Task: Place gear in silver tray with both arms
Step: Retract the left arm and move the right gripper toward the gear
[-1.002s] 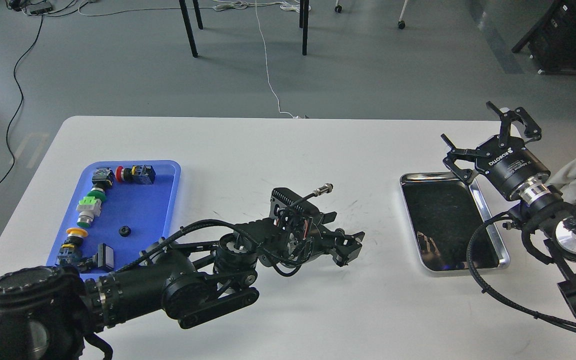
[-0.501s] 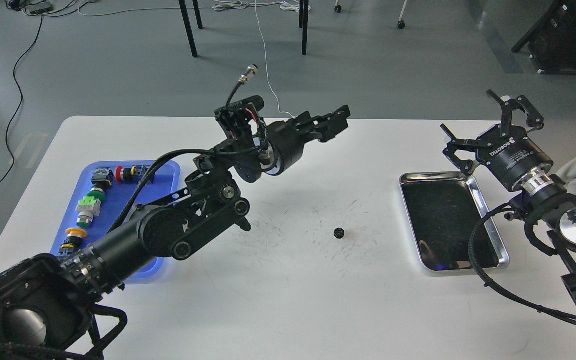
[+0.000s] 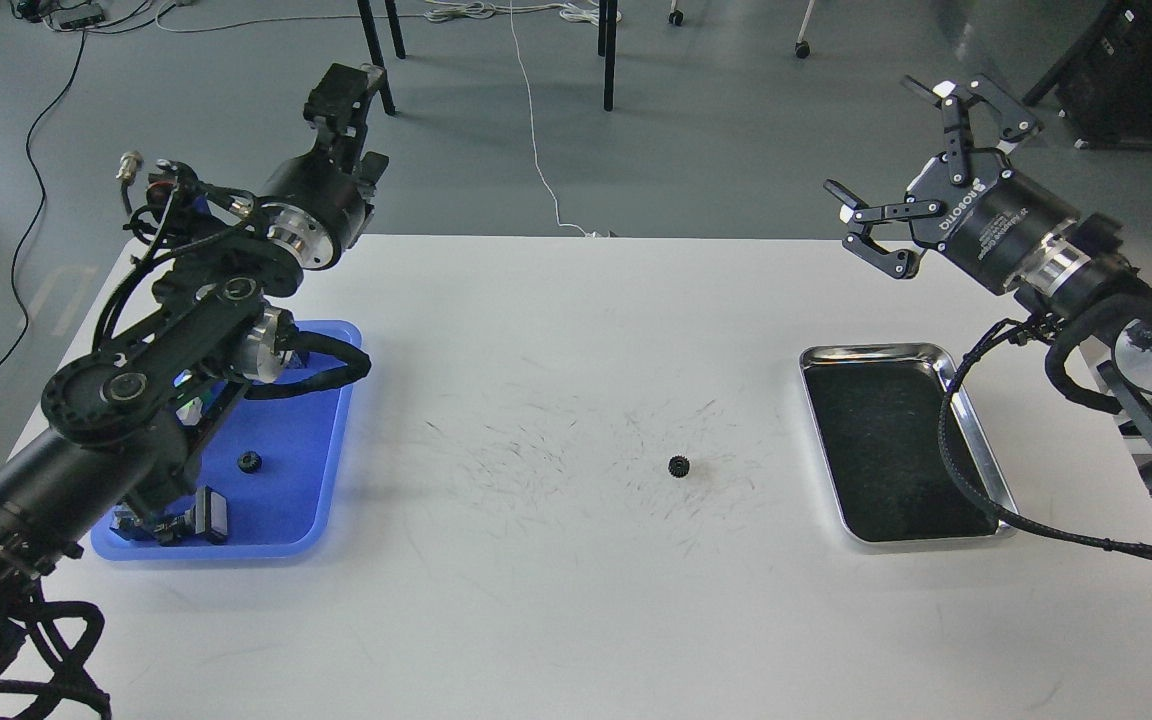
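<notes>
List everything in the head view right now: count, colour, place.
gear on table: 1, black, bare tabletop between the two trays, nearer the silver one
gear in blue tray: 1, black, lying loose on the tray floor
silver tray: 1, shiny steel with dark bottom, right side of table, nothing in it
blue tray: 1, blue plastic, left side of table, partly hidden by the left arm
black part: 1, near corner of blue tray; kind unclear
table: 1, white, scuffed in the middle
floor cables: several, white and black, grey floor beyond table
furniture legs: a few, black, far floor
left gripper: 1, black, raised beyond the table's far left edge
right gripper: 1, black, fingers spread, raised above the silver tray's far end
</notes>
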{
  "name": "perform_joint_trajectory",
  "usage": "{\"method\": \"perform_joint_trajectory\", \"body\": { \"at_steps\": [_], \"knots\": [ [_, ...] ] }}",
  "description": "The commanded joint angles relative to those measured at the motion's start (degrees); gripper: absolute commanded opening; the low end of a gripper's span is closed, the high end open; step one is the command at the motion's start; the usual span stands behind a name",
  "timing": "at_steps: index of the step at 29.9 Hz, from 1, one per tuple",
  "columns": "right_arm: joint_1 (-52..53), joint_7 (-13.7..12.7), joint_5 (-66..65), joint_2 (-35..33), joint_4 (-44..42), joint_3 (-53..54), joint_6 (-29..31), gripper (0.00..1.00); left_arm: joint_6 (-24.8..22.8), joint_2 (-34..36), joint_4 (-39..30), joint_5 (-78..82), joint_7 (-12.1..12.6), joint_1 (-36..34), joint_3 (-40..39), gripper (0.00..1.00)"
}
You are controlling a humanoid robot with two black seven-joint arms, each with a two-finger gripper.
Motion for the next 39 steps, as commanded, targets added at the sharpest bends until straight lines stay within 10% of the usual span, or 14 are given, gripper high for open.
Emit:
{"method": "perform_joint_trajectory", "body": {
  "at_steps": [1,16,39],
  "knots": [
    [8.2,-0.1,-2.9,-4.0,-0.3,-13.7,-0.1,0.99,-0.2,2.8,1.1,-7.6,0.0,1.6,-0.6,0.97],
    [42.1,-5.9,-16.1,-3.5,2.9,-65.3,0.6,0.99,-6.8,10.8,6.2,-30.3,-1.9,3.8,-2.3,0.98],
    [46.2,-10.3,-22.6,18.9,-3.5,-83.3,4.9,0.99,-5.9,13.0,6.4,-30.3,-5.6,7.3,-2.3,0.98]
  ]
}}
